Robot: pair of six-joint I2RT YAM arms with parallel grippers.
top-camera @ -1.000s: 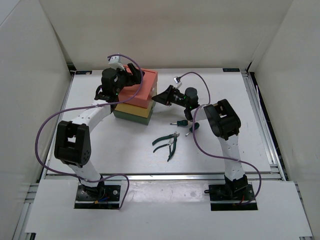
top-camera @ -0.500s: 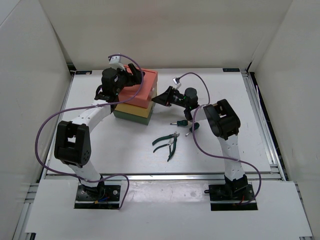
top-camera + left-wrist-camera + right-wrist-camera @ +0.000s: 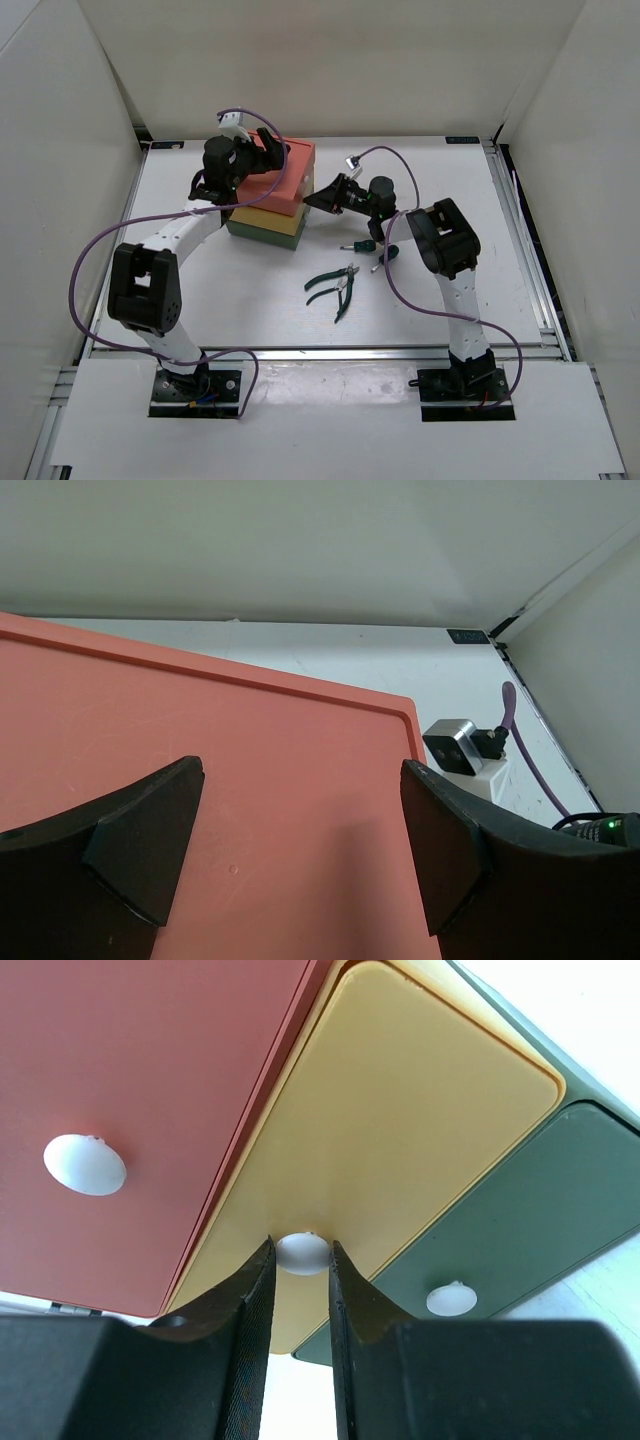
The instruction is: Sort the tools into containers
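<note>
Three stacked drawers stand at the back: salmon-red [image 3: 285,178] on top, yellow [image 3: 272,222] in the middle, dark green [image 3: 258,236] at the bottom. My right gripper [image 3: 301,1250] is shut on the yellow drawer's white knob [image 3: 302,1255]; in the top view it [image 3: 312,200] is at the stack's front. My left gripper [image 3: 300,780] is open and empty just over the red drawer's top [image 3: 200,740], seen in the top view [image 3: 262,152]. Two dark-green-handled pliers [image 3: 335,285] and two stubby screwdrivers [image 3: 358,246] lie on the table. No wrenches show.
The red knob [image 3: 85,1164] and the green knob [image 3: 451,1299] flank the held one. The second screwdriver [image 3: 386,255] lies by the right arm. White walls enclose the table [image 3: 200,290] on three sides. A purple cable [image 3: 395,160] loops over the right wrist.
My right gripper has edged slightly left toward the drawer stack. The left arm, drawers and tools have not moved.
</note>
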